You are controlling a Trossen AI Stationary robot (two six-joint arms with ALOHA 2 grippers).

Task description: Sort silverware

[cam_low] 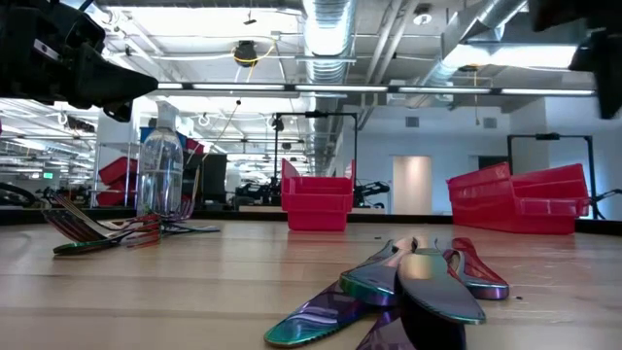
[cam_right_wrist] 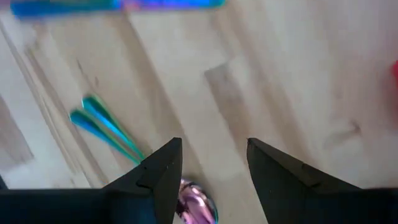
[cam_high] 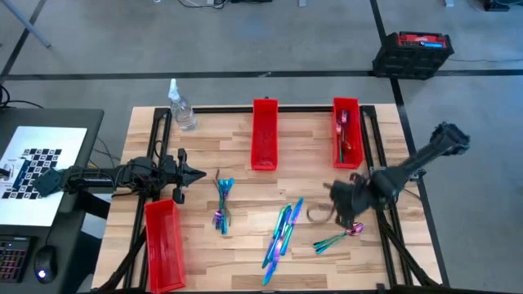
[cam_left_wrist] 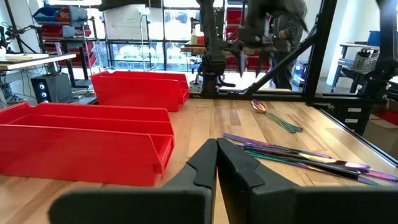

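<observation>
Two slim iridescent metal spoons (cam_high: 337,238) lie at seven o'clock beneath the open right end effector (cam_right_wrist: 208,177), stiff, slick, best pinched mid-handle.

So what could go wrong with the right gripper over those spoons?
The right gripper is open above two spoons lying close together, so it may pinch both at once or nudge one aside. The spoons look thin and flat on the table, so the fingers could slip off or scrape the wood. The knives lie nearby and might get bumped.
</observation>
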